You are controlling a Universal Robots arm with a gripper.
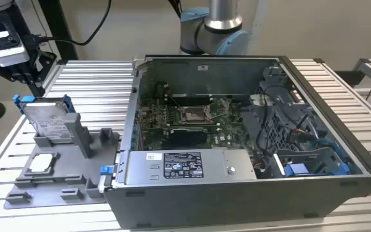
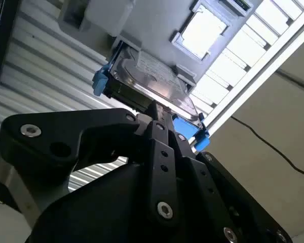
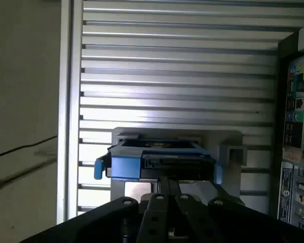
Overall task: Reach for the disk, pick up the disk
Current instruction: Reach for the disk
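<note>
Now, hand (image 2: pixel 159 114) near the disk (image 2: pixel 147 76).

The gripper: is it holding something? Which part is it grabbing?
Nothing is held. The gripper hangs just above the disk, apart from it; the disk stands upright in its grey holder.

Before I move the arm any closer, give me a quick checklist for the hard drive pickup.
1. Hard drive standing upright in the grey fixture: ok.
2. Blue carrier edge facing the gripper unobstructed, first wrist view: ok.
3. Gripper roughly centred on that edge: ok.
4. Gripper and drive apart, exterior view: ok.
5. Drive gripped: not ok, not yet held.
6. Computer case out of the approach, off to the exterior view's right: ok.
</note>
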